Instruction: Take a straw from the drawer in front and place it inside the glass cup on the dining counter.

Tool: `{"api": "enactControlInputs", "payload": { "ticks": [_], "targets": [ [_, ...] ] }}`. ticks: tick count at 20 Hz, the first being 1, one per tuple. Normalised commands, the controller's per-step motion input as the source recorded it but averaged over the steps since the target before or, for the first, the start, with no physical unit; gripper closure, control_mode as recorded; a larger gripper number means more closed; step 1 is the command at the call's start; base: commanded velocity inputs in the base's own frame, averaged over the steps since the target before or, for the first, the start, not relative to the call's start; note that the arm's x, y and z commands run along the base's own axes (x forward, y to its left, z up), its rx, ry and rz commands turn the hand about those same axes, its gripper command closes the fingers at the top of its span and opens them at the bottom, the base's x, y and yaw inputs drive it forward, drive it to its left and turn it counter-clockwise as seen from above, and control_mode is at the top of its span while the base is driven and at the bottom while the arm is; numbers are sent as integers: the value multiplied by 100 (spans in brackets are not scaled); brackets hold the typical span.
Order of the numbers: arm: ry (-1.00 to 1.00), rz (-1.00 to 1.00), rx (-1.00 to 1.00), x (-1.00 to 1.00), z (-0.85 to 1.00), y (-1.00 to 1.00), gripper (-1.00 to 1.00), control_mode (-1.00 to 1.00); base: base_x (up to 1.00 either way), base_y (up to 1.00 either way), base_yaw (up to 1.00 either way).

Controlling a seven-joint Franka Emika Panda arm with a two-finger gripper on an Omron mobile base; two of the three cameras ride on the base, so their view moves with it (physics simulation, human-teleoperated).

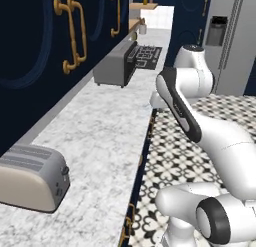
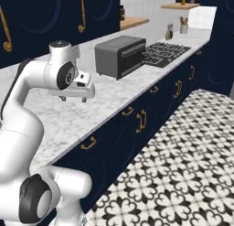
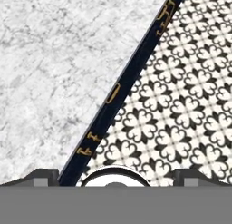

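Observation:
My gripper (image 2: 73, 99) hangs open over the front edge of the marble worktop (image 2: 68, 117), fingers pointing down with nothing between them. In the hand view the gripper (image 3: 117, 175) looks straight down on that edge. The navy cabinet face runs diagonally through that view, between marble and floor. A shut navy drawer (image 3: 118, 92) with a horizontal gold handle (image 3: 112, 92) sits below the hand, and its handle (image 2: 89, 143) shows from the right base camera too. With the drawer shut, its inside and the straw are hidden. The glass cup and the dining counter are out of view.
A beige toaster (image 1: 32, 177) stands near on the worktop. A grey toaster oven (image 2: 119, 56) and a black stove (image 2: 165, 51) lie further along. Navy wall cabinets (image 1: 45, 36) overhang the back. A steel fridge (image 1: 232, 41) stands across the patterned tile floor (image 2: 183, 156).

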Motion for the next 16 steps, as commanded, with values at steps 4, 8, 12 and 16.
{"api": "enactControlInputs", "payload": {
  "ticks": [4,8,12,16],
  "targets": [
    [1,-9,0,6,-27,21,-100,-100,6,12,-4],
    [-6,-2,12,1,-86,-37,-100,-100,0,0,0],
    [-9,0,35,0,-100,-68,-100,-100,0,0,0],
    [-6,0,25,-2,-86,-18,-100,-100,0,0,0]
  ]
}}
